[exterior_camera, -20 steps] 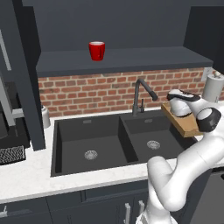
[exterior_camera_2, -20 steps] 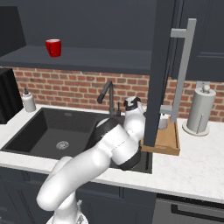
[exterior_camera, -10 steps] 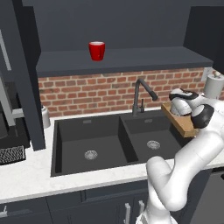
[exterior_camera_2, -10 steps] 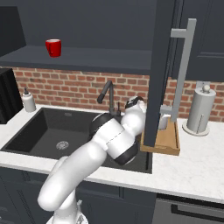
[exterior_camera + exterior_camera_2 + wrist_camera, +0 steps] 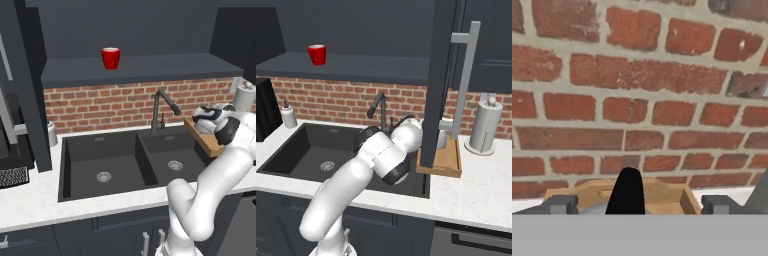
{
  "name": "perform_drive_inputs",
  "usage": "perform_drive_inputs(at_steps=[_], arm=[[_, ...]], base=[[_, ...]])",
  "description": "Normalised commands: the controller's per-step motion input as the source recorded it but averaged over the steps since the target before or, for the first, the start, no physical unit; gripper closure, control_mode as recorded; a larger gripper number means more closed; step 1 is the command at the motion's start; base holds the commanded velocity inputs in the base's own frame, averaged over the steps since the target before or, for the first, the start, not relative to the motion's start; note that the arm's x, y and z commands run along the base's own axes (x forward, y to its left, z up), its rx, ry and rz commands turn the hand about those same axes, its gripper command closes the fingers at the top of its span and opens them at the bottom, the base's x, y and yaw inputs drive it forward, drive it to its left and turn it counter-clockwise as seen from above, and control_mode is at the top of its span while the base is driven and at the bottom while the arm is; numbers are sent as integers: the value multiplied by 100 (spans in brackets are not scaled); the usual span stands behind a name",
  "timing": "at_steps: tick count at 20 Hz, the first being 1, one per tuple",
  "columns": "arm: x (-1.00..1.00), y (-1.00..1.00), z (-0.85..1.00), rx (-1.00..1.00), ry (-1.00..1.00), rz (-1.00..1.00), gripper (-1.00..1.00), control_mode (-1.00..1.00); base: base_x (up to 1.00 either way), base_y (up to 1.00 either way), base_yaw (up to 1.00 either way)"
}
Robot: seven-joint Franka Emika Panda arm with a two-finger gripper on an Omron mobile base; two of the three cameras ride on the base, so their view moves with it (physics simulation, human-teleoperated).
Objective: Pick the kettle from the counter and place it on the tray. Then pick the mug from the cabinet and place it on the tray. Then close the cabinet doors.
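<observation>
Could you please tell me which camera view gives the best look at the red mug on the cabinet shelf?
The left base view: the red mug stands unobstructed near the middle of the cabinet shelf, seen almost head-on. The right base view also shows it whole, but smaller and far to the left. The hand view faces the brick wall instead.

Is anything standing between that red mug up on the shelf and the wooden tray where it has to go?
Yes, the arm and gripper are over the tray. The mug stands alone on the shelf, and open air lies above the sink toward the tray. An open cabinet door hangs before the tray's near side.
</observation>
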Motion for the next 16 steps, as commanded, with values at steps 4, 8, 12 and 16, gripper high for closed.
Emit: perform_drive_inputs(at_steps=[4, 8, 12, 16], arm=[[-35, 12, -2, 0, 0, 0, -100, -100], [-25, 5, -2, 0, 0, 0, -100, -100], [-3, 0, 2, 0, -1, 0, -100, -100], [0, 0, 26, 0, -4, 0, -100, -100]], base=[[0, 0, 0], [0, 0, 0], [0, 0, 0], [0, 0, 0]])
